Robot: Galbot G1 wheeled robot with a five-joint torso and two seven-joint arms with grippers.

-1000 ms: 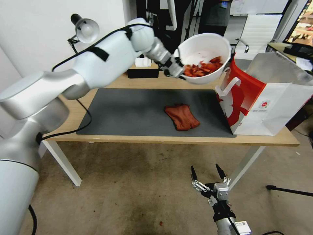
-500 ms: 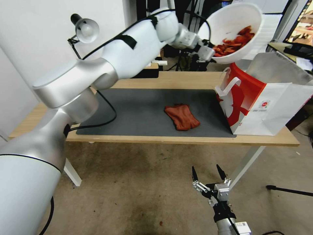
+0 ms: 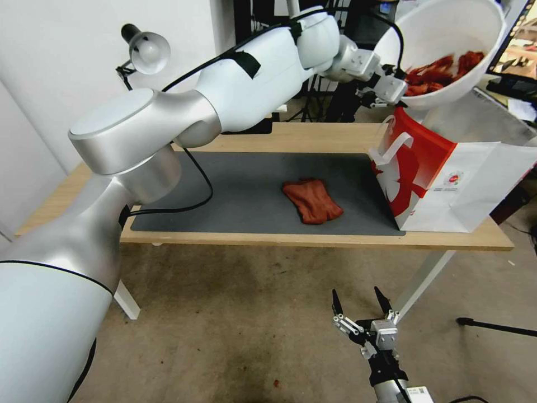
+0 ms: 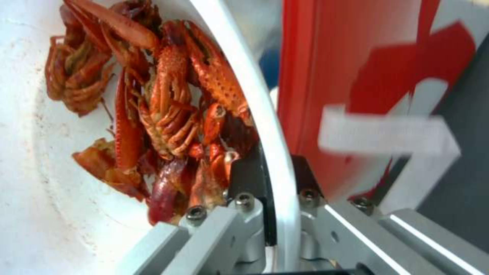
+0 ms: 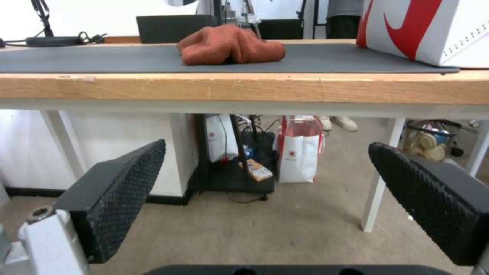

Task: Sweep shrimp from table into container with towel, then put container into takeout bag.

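My left gripper point(image 3: 398, 89) is shut on the rim of the white container point(image 3: 447, 33), holding it tilted in the air above the open mouth of the red and white takeout bag point(image 3: 447, 179). Red shrimp point(image 3: 442, 75) lie heaped in the container's low side. In the left wrist view the fingers point(image 4: 244, 179) clamp the container point(image 4: 239, 76) rim beside the shrimp point(image 4: 163, 107), with the takeout bag point(image 4: 326, 57) behind. The rust-red towel point(image 3: 312, 200) lies on the dark mat point(image 3: 224, 196) of the table point(image 3: 313, 239). My right gripper point(image 3: 359, 302) hangs open below the table's front edge; its wrist view shows the towel point(image 5: 229, 47).
A desk lamp point(image 3: 146, 49) stands at the table's back left. The left arm point(image 3: 235, 95) reaches across above the mat. A monitor point(image 3: 520, 45) and another desk stand at the far right. Bare concrete floor point(image 3: 224, 336) lies in front of the table.
My left arm has carried the container with the shrimp up and to the right, from above the table's back edge to over the bag's mouth. The right gripper has barely moved.
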